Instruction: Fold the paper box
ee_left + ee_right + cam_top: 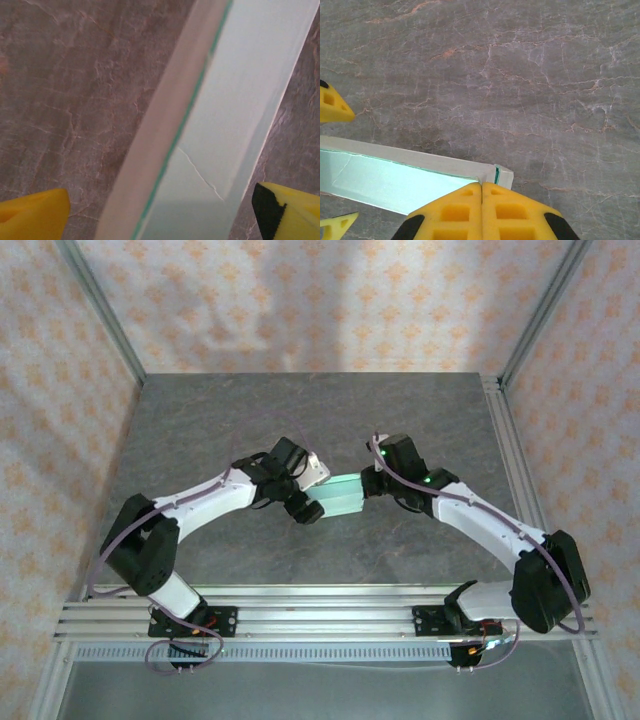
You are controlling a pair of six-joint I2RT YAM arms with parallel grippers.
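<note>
Right claw [481,192] first: its yellow pads are pressed flat together, and they look to have the right end of the paper box [395,180] nipped between them. The box runs left from that pinch as a long, slim mint strip with a pale side wall along its far edge.

Over to the left claw [157,205]: its fingers are wide apart, one on either side of the box and touching nothing. A fine crease line [200,172] crosses the card right there.

From above, the box bridges the gap between the two claws over the middle of the grey stone-look table [200,420].

My read is that this thing is feather-light, thin and quick to buckle or dent. Hold it at the ends, or along a folded edge where the card is doubled, with a gentle squeeze and no twisting.
</note>
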